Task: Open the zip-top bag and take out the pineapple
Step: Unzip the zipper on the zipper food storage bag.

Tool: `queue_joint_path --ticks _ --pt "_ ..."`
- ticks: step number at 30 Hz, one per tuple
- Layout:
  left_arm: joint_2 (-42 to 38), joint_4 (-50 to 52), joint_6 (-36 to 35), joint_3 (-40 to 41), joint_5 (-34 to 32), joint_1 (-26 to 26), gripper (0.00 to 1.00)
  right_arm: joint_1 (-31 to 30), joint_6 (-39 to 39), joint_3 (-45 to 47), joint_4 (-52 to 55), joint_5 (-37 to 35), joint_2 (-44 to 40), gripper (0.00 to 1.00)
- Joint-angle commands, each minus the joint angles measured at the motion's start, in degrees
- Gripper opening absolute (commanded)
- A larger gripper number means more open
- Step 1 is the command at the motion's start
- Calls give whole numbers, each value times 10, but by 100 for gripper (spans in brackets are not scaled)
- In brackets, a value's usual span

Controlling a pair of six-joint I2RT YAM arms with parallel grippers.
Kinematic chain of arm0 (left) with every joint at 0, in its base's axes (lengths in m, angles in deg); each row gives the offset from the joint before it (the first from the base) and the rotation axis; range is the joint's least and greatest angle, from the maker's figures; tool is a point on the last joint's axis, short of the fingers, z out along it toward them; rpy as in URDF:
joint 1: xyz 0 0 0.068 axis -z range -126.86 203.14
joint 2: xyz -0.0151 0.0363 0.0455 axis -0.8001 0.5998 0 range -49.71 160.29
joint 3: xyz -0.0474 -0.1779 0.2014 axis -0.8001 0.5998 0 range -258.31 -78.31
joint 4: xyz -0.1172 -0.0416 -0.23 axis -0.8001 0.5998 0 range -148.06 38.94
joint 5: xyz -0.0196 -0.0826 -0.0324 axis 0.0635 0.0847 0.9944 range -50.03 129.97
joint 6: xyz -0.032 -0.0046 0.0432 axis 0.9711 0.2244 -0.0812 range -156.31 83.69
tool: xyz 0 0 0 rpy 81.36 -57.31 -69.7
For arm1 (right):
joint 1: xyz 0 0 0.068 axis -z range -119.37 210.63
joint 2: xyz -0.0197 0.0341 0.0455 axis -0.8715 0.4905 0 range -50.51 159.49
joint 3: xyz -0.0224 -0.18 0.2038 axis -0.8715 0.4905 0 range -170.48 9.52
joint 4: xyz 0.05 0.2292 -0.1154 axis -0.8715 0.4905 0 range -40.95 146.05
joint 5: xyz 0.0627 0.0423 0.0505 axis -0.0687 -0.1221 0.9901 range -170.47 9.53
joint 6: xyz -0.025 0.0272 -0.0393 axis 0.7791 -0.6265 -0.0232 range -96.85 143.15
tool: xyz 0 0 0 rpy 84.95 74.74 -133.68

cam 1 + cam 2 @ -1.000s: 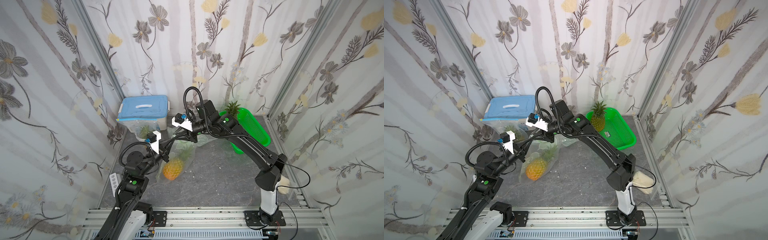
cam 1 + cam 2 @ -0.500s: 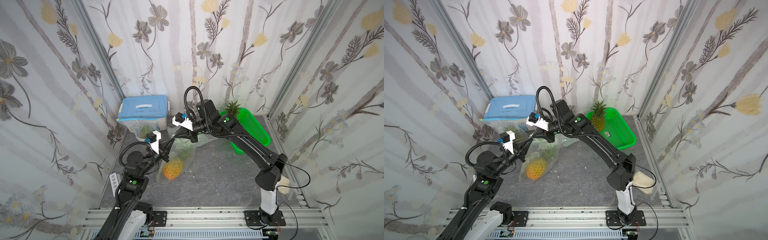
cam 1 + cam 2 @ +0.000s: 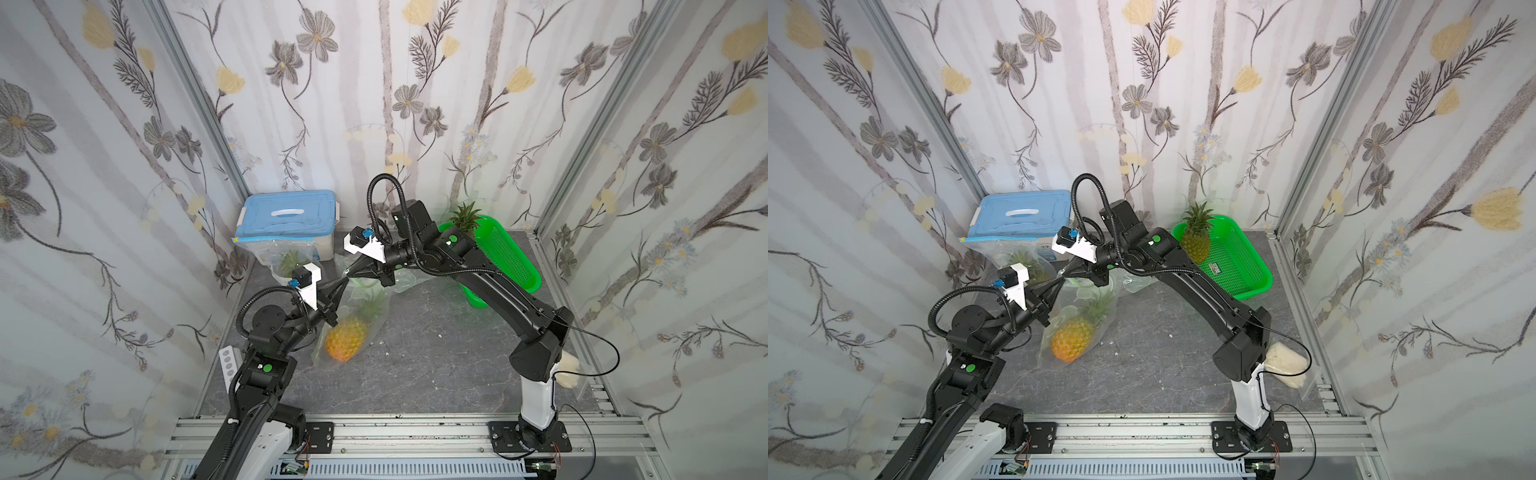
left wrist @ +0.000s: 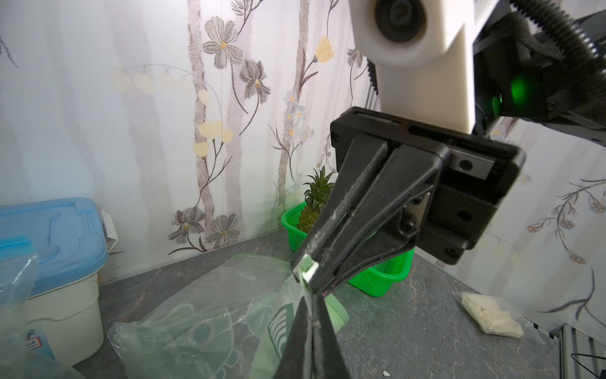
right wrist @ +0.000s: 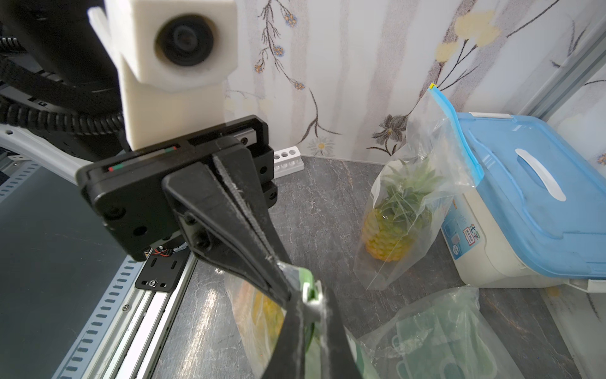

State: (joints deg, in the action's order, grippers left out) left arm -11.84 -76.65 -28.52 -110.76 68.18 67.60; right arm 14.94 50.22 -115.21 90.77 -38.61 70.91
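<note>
Clear plastic is what both my pincers are biting. My left pincer (image 3: pixel 343 283) is squeezed together on the top edge of the zip-top bag (image 3: pixel 380 316). My right pincer (image 3: pixel 345 272) is squeezed together on the same green edge, right where the little white slider (image 4: pixel 305 266) sits. The two sets of tips are just beside each other, up above the table (image 3: pixel 436 365), and the bag hangs down from them.

The pineapple (image 3: pixel 345 344) is inside the bag. It is yellow and orange. It lies tilted, with its fat end down by the dark grey table and its green leaves pointing up toward my pincers. The bag's mouth looks closed where I pinch it, but I cannot tell for the rest of the edge.

Behind my left arm stands a white box with a blue lid (image 3: pixel 286 218). A second bag (image 5: pixel 423 183) with another pineapple in it leans on that box. A green basket (image 3: pixel 1241 266) sits in the far corner on my right side, with a third pineapple (image 3: pixel 1196 243) in it. Some flat see-through bags (image 4: pixel 183 328) with green pictures lie on the table under my pincers. A small white packet (image 3: pixel 1287 365) lies near the bottom of my right arm.
</note>
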Motion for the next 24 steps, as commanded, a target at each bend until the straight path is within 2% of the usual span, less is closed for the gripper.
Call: queue_joint_path --ticks 1,24 --pt "-7 -72 2 -2 -12 0 0 5 11 6 13 -30 3 0" --pt "-12 -57 -5 2 -36 0 0 8 21 65 7 -55 -30 0"
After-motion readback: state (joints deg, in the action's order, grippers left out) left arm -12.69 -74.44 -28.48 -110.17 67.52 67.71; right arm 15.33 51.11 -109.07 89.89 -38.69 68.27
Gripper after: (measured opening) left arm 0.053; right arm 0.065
